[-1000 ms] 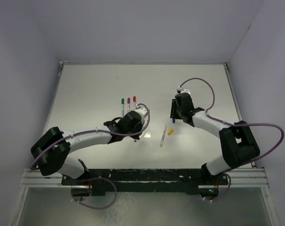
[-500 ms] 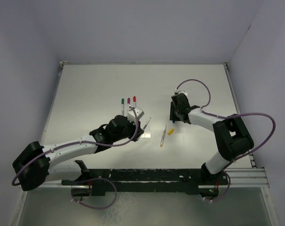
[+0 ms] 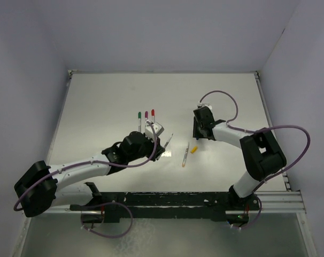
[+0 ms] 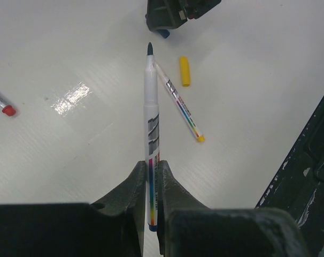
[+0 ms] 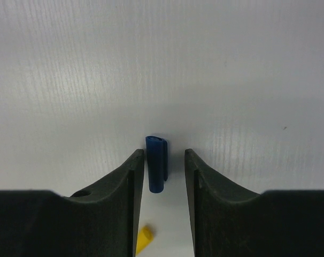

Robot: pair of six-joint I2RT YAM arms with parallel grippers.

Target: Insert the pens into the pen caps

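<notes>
My left gripper (image 4: 151,168) is shut on a silver-grey pen (image 4: 151,123) near its blue back end, and holds it above the table. The dark tip points towards the right gripper. In the top view this gripper (image 3: 162,143) is at mid-table. My right gripper (image 5: 164,158) is open and low on the table, with the blue cap (image 5: 156,163) lying between its fingers, close to the left one. A bare pen with a yellow end (image 3: 185,154) and the yellow-orange cap (image 3: 194,150) lie between the arms. Three capped pens, green (image 3: 139,119), magenta (image 3: 146,118) and red (image 3: 153,115), lie side by side.
The capped pens lie just beyond my left gripper. The black rail (image 3: 167,201) with the arm bases runs along the near edge. Purple cables loop over both arms. White walls close the table in at the back and on both sides.
My left arm has risen and the pen in its gripper now juts out to the right. My right gripper has come down slightly at the blue cap.
</notes>
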